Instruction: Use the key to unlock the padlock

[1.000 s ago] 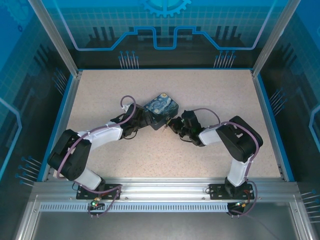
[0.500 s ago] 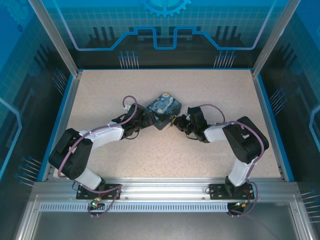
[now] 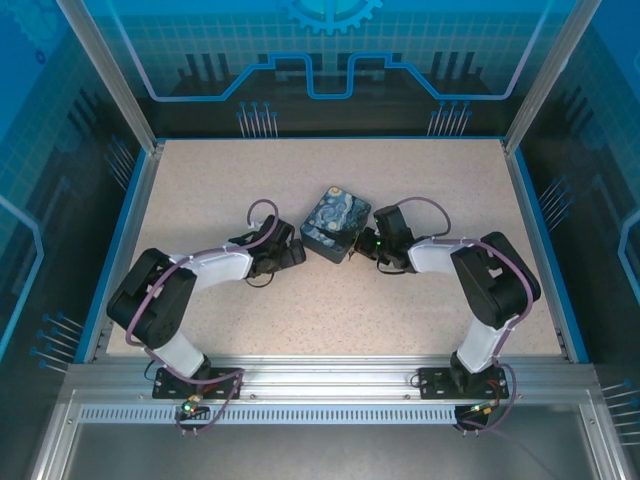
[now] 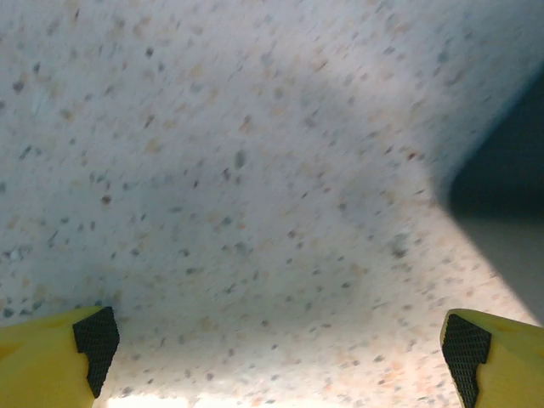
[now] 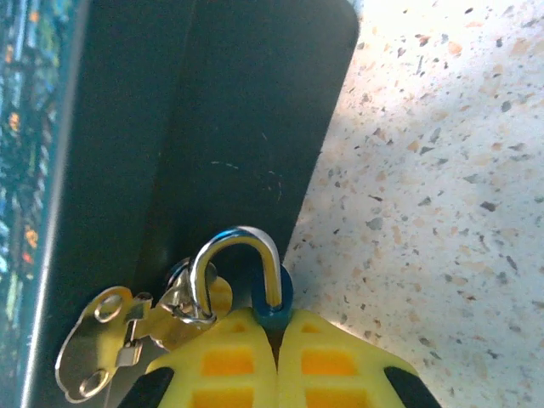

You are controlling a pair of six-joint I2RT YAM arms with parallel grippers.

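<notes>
R gripper (image 5: 276, 331) is closed tight on padlock (image 5: 240, 235) (its shackle sits in hasp (image 5: 98, 340) of starry box (image 5: 212, 127)). L gripper (image 4: 280, 340) is wide open, holding nothing, near the box.

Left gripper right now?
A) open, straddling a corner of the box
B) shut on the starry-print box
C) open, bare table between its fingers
C: in the left wrist view the left gripper has its yellow fingers spread wide with bare speckled table between them. From above it sits beside the starry-print box, not around it.
</notes>
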